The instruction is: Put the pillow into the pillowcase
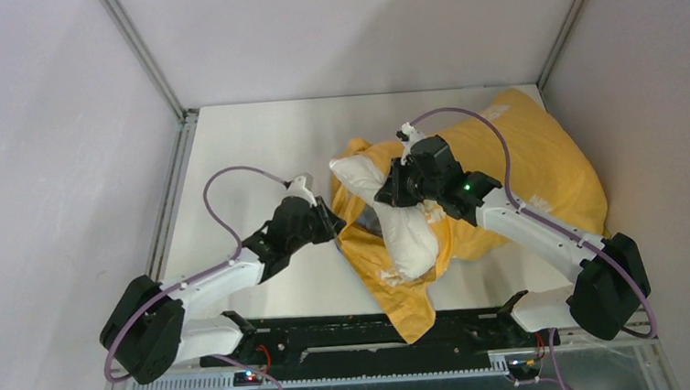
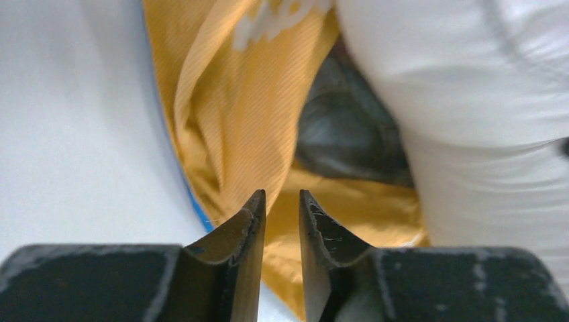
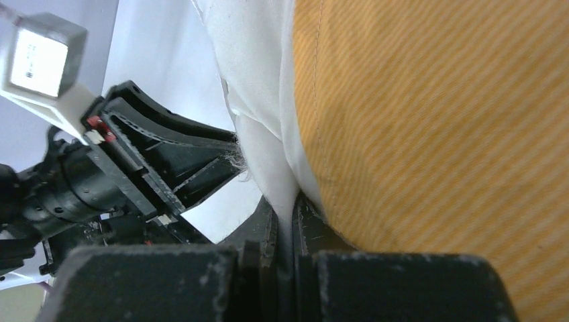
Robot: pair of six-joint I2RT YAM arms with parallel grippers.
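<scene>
Lying across the right half of the bench (image 1: 255,146), the orange-yellow pillowcase (image 1: 541,163) bulges toward the far right corner, and a limp flap of it trails to the near edge. The pillow (image 1: 408,236) is only partly inside: its white end sticks out of the opening at the case's left side, slanting from far left to near centre. The right end effector (image 1: 394,194) sits on top of that exposed end, clenched on a fold of the white pillow fabric — the wrist view shows the cloth pinched between the closed fingers, with orange fabric just beside them. The left end effector (image 2: 282,201) is at the pillowcase's left edge, released, its fingers a narrow gap apart with nothing between them — rumpled orange cloth with a thin blue edge lies just beyond the tips.
</scene>
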